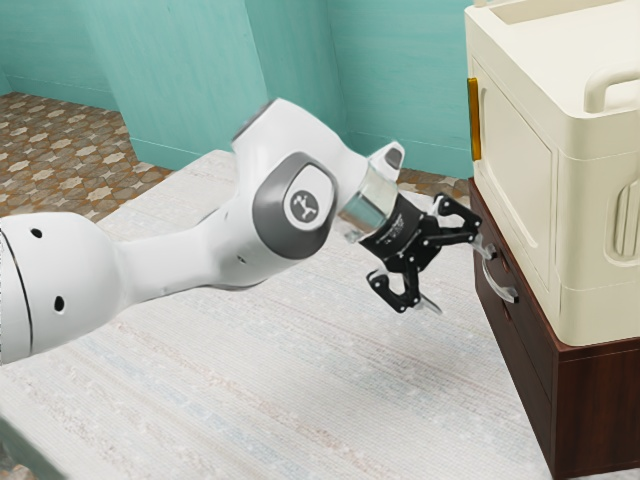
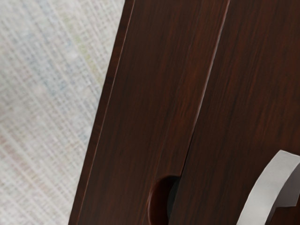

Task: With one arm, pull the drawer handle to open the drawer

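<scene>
While the gripper [image 1: 456,274] stands open just off the front of the brown cabinet [image 1: 592,412], align it to straddle the curved handle [image 2: 264,194] on the cabinet's drawer [image 2: 253,93], close firmly, and pull straight outward.

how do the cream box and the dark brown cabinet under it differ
The cream box is pale and smooth, while the dark brown cabinet shows wood grain.
The cream box stands the taller of the two; the dark brown cabinet is lower.
The cream box has a gold strip on its side, whereas the dark brown cabinet has a curved silver handle.
Both are boxy with flat sides.
</scene>
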`<state>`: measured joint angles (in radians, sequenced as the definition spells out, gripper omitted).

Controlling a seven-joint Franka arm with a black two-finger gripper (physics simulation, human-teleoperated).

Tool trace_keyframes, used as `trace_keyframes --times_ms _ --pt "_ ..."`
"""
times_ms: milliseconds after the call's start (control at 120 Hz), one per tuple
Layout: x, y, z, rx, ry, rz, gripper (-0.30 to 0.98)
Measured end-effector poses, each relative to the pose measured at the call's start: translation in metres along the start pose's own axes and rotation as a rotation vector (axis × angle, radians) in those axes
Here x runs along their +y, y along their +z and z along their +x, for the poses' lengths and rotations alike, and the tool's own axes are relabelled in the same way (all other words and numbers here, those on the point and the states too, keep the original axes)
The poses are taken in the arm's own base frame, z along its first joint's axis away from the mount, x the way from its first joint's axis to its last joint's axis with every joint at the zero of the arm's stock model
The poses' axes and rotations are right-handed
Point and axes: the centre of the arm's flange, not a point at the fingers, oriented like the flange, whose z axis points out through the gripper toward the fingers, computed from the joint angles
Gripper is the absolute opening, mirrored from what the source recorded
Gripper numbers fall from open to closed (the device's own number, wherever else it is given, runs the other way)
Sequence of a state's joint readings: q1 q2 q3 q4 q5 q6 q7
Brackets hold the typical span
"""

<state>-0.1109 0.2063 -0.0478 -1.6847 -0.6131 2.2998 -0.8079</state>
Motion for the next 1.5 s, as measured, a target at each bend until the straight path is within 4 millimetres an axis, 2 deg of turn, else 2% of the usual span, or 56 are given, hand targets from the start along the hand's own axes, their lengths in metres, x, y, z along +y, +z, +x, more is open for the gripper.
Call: trace_keyframes --times_ms 142,667,867,983,1300,1500 --pt "-0.001 0.01 0.0 -0.002 0.003 0.005 0.69" --pt "-0.002 0.021 0.001 0.008 0.019 0.003 0.68" --pt "-0.001 0.02 0.0 0.02 0.021 0.014 0.37" --pt "0.0 0.018 -0.002 0.031 0.014 0.026 0.25" --pt "0.0 0.01 0.0 0.032 -0.015 0.034 0.14" --pt "0.001 -0.002 0.001 0.038 -0.023 0.025 0.06"
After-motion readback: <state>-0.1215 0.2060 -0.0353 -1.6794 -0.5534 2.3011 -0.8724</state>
